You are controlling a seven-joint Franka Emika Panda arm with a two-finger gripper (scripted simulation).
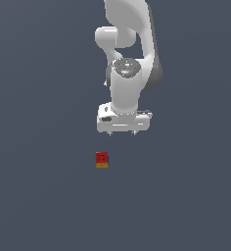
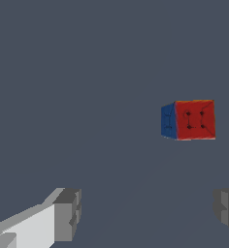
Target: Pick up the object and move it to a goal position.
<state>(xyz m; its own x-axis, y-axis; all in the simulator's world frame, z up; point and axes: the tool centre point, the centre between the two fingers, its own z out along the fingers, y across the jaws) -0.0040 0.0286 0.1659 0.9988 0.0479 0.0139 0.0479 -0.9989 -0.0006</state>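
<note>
Item: the object [image 1: 102, 159], a small red block with a yellow-orange edge, resting alone on the bench [image 1: 39, 196]. Your end effector [image 1: 123, 133] hangs empty, fingers spread wide; the block lies toward the exterior view's left and nearer the camera, not between the fingers.

Glossy white rounded arm [image 1: 129, 54], grey joint cap, grey-padded gripper [image 2: 148, 213] fingers [image 2: 68, 213].

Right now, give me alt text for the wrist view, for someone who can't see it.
A small red block with dark marks and a blue side face lies on a plain grey surface, untouched. The open gripper shows its two grey fingertips spread wide apart, with the block beyond them.
</note>
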